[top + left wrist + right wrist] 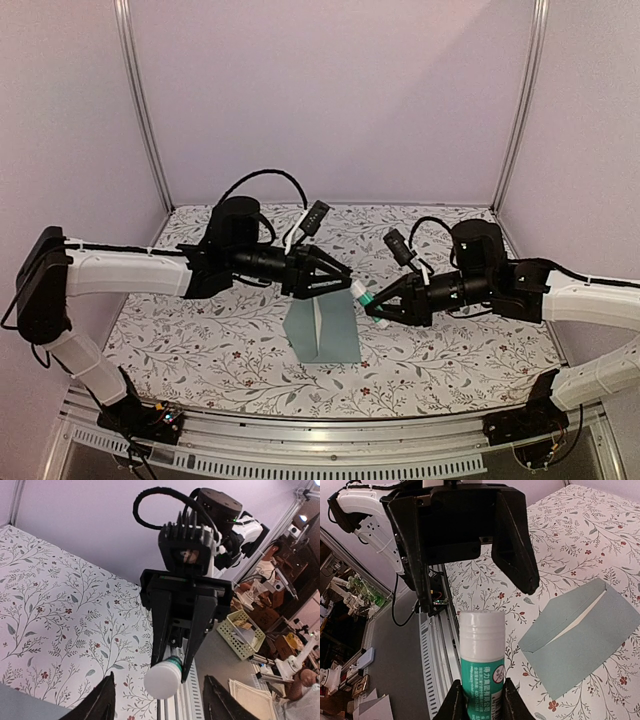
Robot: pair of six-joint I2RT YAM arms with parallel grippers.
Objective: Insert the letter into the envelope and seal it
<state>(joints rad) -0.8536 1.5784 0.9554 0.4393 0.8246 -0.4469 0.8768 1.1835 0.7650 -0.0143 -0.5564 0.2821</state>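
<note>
The pale teal envelope (322,330) lies flat on the floral table, its flap slightly lifted and showing whitish inside in the right wrist view (585,635). The tan letter is not in view. My right gripper (385,308) is shut on a white-and-green glue stick (482,670), with the white cap (162,680) pointing at the left gripper. My left gripper (340,275) is open and empty. It hovers above the envelope's far edge, facing the cap, with its jaws spread wide on either side (477,597). The right gripper's fingers (187,630) clamp the stick's green body.
The floral tablecloth (200,340) covers the table. An aluminium rail (300,435) runs along the near edge and frame posts (140,100) stand at the back corners. Off the table, a yellow basket (245,632) shows in the left wrist view.
</note>
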